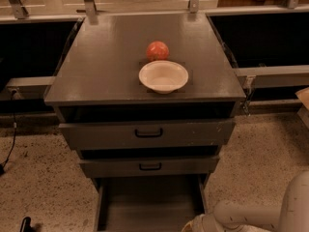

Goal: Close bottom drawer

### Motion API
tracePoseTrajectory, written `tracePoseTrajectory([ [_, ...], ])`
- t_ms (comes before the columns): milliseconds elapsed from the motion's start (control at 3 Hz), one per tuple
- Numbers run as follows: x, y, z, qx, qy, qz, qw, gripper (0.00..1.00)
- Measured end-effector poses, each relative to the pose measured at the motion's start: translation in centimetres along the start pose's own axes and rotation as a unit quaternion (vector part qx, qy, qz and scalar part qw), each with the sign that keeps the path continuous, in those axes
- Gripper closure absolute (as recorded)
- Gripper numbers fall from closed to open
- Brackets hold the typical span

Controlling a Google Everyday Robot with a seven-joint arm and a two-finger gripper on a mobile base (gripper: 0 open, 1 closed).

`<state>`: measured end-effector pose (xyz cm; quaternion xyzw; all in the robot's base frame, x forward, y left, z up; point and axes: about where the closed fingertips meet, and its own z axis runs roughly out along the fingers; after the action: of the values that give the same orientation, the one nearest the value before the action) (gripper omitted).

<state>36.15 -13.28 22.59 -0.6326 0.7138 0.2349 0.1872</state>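
Observation:
The bottom drawer (149, 202) of the dark grey cabinet is pulled out toward me. Its plain grey inside shows, and its front and handle are cut off by the lower frame edge. My gripper (194, 225) is at the bottom edge of the view, at the drawer's front right corner. Only its pale wrist end shows. The pale arm (251, 215) runs off to the lower right.
The top drawer (147, 133) and middle drawer (149, 166) stand slightly out, each with a black loop handle. A white bowl (163, 76) and a red ball-like fruit (157, 50) sit on the cabinet top. Speckled floor lies on both sides. A black cable (9, 144) runs at the left.

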Motion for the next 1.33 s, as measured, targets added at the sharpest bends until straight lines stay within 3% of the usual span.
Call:
tracePoseTrajectory([
  [667, 1.3, 0.8, 2.8, 0.041, -0.016, -0.016, 0.9989, 1.00],
  [1333, 2.2, 0.3, 4.8, 0.061, -0.043, -0.018, 0.9970, 1.00],
])
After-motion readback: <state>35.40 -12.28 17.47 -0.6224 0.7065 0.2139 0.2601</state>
